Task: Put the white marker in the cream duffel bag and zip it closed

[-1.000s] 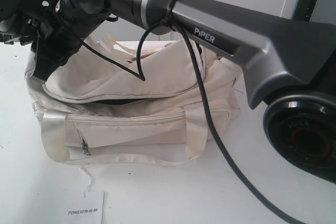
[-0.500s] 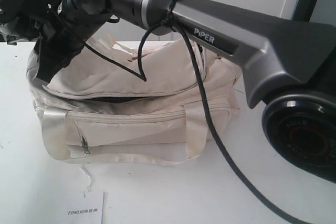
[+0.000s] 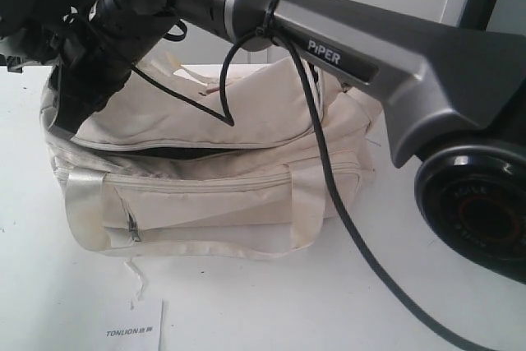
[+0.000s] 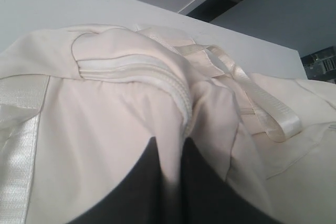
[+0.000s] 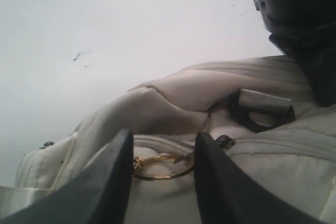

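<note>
The cream duffel bag (image 3: 214,195) lies on the white table with a dark gap under its top flap. The white marker is out of view. My right arm reaches across from the right to the bag's left end, where my right gripper (image 3: 62,117) sits. In the right wrist view, that gripper (image 5: 163,137) is closed on the zip's gold ring (image 5: 163,167), with a finger on each side of it. My left gripper (image 4: 169,142) is shut on a fold of bag fabric just below the zip (image 4: 178,90). In the exterior view, the left arm (image 3: 29,6) does not show.
A white card printed TONLION (image 3: 136,330) lies at the table's front edge. The right arm's black cable (image 3: 329,178) hangs across the bag. A shiny strap handle (image 4: 268,114) lies on the flap. A dark end ring (image 5: 260,111) sits on the right arm's dark body (image 5: 304,24).
The right arm has lowered slightly. The bag's left end has bunched up under it. Both grips are unchanged.
</note>
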